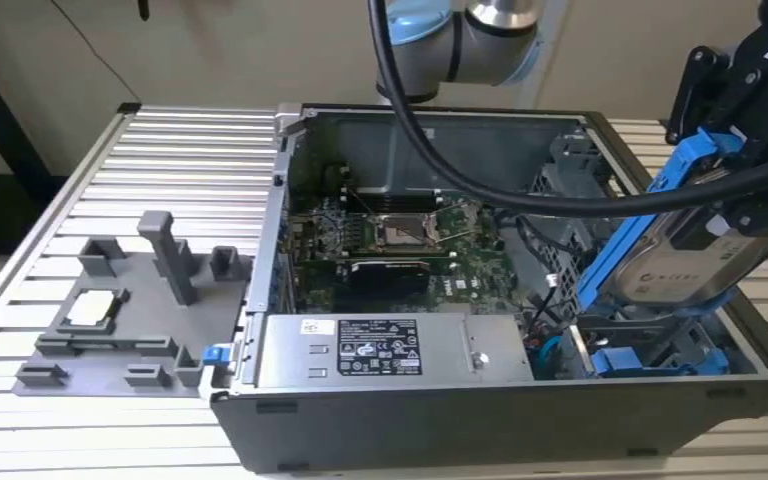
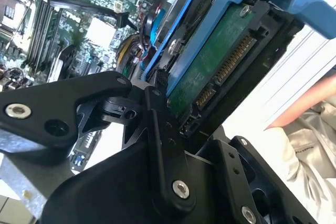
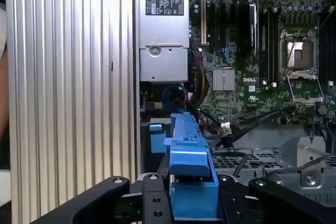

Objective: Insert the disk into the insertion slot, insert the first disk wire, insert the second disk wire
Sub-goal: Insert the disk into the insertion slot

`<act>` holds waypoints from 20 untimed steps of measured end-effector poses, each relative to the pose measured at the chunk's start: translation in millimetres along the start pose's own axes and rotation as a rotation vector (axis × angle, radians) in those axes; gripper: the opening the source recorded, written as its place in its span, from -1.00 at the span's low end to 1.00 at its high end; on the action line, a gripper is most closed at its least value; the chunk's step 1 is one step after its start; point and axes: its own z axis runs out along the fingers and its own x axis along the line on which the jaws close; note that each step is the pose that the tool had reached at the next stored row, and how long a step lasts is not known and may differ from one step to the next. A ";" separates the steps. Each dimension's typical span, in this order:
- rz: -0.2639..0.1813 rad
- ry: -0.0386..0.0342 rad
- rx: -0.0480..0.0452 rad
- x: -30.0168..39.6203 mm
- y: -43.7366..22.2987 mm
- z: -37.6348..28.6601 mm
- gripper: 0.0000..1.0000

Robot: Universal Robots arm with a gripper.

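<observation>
Blue-framed, stiff and likely weighty, the disk (image 1: 678, 255) is pinched across its broad faces in the gripper (image 1: 738, 165), with the insertion slot (image 1: 651, 348) at its 6 o'clock in the exterior view.

Black label on the grey power-supply box (image 1: 491, 350), packed with white print and a row of small marks, all too fine to make out. Just beside it, a small white sticker (image 1: 317, 325) with dark lines, unreadable as well. On to the disk (image 1: 691, 260): a pale label with dark print, no character legible. White capital letters on the black gripper (image 1: 738, 175) (cut off by the picture's edge). Over on the green motherboard (image 3: 236, 40) in the first wrist view, one short white word, DELL, printed beside the square heat sink (image 3: 224, 80), plus tiny white component markings scattered around, those not legible.
</observation>
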 end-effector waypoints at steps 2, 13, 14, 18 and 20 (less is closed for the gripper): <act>0.000 -0.0006 0.0000 0.1 -0.7 2.2 -0.35; 0.000 -0.0029 0.0000 0.2 -4.2 13.2 -0.35; 0.000 -0.0030 0.0000 0.2 -4.7 14.2 -0.35; 0.000 -0.0031 -0.0001 0.3 -6.9 18.1 -0.35; 0.000 -0.0029 -0.0001 0.3 -8.3 19.3 -0.35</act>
